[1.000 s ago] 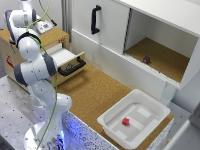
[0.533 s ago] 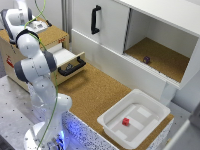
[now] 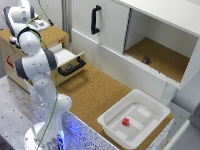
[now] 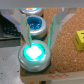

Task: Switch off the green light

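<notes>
**Pressing the lit green button squarely**

In the wrist view the green light (image 4: 34,53) glows bright, a round domed button in a metal ring, sitting on a cork-topped surface. A blue button (image 4: 34,22) lies just beyond it and a yellow die-like cube (image 4: 79,39) rests off to one side. The gripper (image 4: 40,31) hangs above the buttons with its jaws open, one finger (image 4: 26,31) on each flank of the row, holding nothing.

In the exterior view the arm (image 3: 34,60) reaches over the wooden box (image 3: 11,55) at the exterior view's left, where the buttons sit; the box's top is largely hidden there by the arm. The white tray (image 3: 156,111) and the cabinet (image 3: 150,35) play no part.

The step in hand appears to be lining up for the press. To do it well, the jaws are probably best closed first so one blunt tip meets the dome rather than straddling it. The tip should be centred over the green glow, clear of the blue button, and brought straight down, firmly but briefly. The light going dark is the confirmation to lift away.
</notes>
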